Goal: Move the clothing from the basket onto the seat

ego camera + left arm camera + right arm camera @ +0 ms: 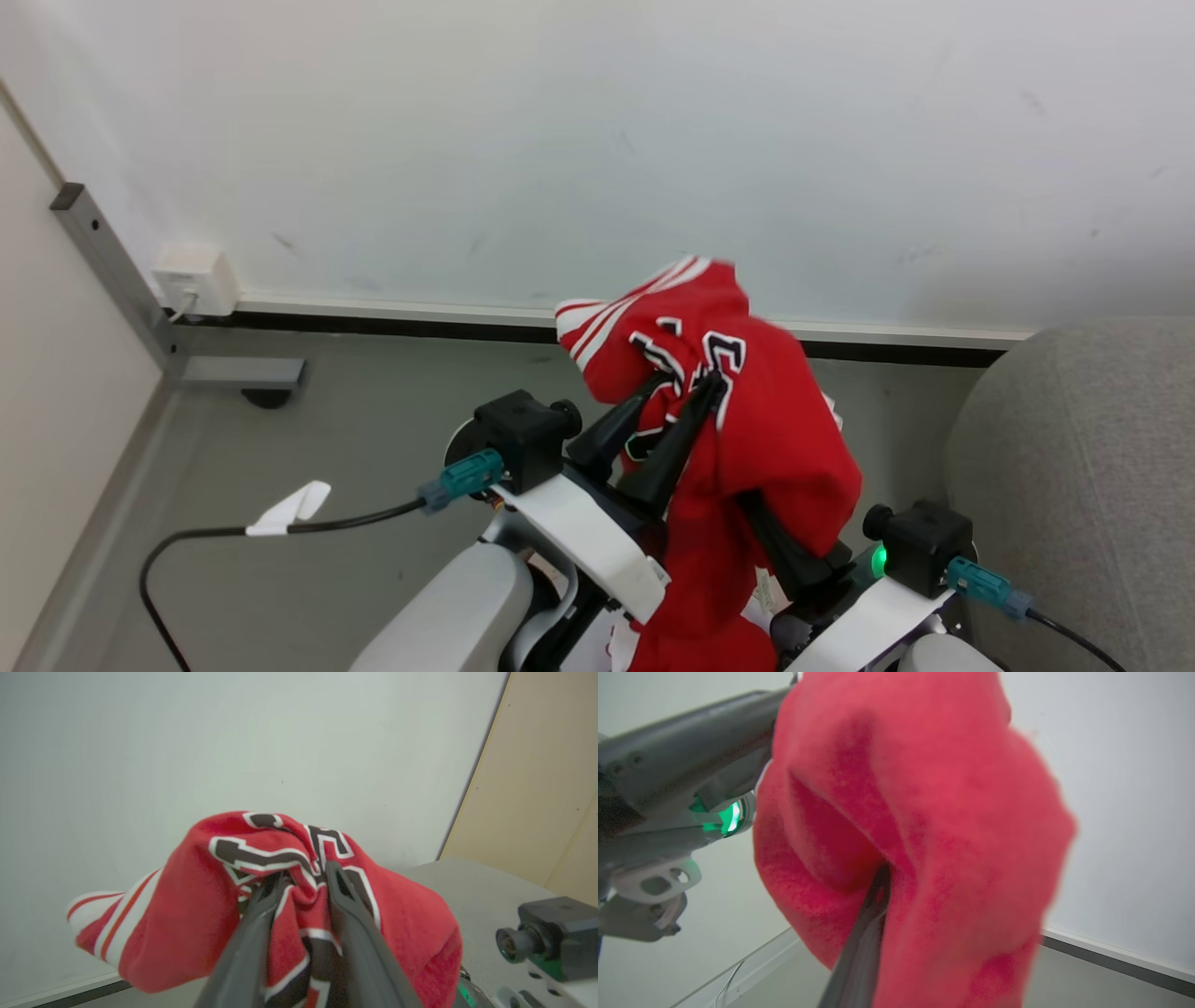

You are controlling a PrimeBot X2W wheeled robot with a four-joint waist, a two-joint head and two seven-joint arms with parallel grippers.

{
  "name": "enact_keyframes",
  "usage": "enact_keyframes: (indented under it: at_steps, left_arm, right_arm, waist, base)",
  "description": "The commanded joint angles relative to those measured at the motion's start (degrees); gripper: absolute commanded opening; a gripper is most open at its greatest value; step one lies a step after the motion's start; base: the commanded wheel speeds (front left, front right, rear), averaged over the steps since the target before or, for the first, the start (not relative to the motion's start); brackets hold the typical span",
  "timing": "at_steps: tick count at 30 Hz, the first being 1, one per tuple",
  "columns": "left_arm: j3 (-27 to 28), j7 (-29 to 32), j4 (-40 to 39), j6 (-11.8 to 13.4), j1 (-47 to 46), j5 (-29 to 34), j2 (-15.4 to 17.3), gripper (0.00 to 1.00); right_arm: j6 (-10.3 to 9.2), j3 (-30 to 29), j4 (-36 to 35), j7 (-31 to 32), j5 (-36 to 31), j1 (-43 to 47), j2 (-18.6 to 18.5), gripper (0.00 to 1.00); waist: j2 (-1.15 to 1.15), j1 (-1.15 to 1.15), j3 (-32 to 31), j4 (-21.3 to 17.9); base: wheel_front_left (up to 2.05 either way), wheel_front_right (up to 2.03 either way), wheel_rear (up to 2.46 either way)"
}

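The clothing [775, 420] is a bright red garment with white stripes and black-and-white lettering, held up in the air in front of the wall. My left gripper [686, 383] points up into it. Its fingers stand apart in the left wrist view, and the lettered cloth [187, 914] drapes over and between the tips of this gripper [306, 875]. My right gripper [761, 523] reaches in from below, its tips buried in the fabric. In the right wrist view the right gripper [880, 877] is shut on a red fold [948, 812]. The grey seat [1074, 467] lies at the right. The basket is out of view.
A pale wall with a dark baseboard runs behind. A white socket box [196, 278] and a grey metal post [112, 271] stand at the left. A black cable with a white tag [289, 509] hangs above the grey floor. My left arm [682, 788] passes close by the right wrist.
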Motion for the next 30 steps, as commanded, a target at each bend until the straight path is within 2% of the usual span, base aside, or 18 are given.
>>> enact_keyframes:
  at_steps: [1, 10, 20, 30]
  left_arm:
    - [-0.11, -0.68, 0.10, 0.12, 0.15, -0.58, 0.14, 1.00]
    - [-0.81, -0.97, 0.74, 0.74, 0.09, 0.38, 0.77, 1.00]
    - [-0.59, -3.59, 3.11, 1.15, 1.18, 1.47, 2.09, 1.00]
    - [-2.46, -4.98, 7.49, 0.29, 2.72, 0.77, 1.02, 1.00]
  right_arm:
    - [-0.12, 0.03, -0.22, 0.02, -0.59, 0.40, -0.11, 0.00]
    - [-0.12, -2.29, -2.14, -0.01, -1.09, 0.69, -0.13, 0.00]
    - [-0.12, -9.86, -5.16, 0.00, -3.34, 1.67, -2.97, 0.00]
    - [-0.12, -17.28, -9.43, 0.00, -6.07, 2.37, -6.01, 0.00]
  waist:
    - [0.00, 0.00, -0.01, -0.64]
    - [0.00, 0.00, 0.47, -5.83]
    - [0.00, 0.00, 2.50, -13.67]
    - [0.00, 0.00, 3.83, -22.00]
  base:
    - [0.00, 0.00, 0.00]
    - [0.00, 0.00, 0.00]
    - [0.00, 0.00, 0.00]
    - [0.00, 0.00, 0.00]
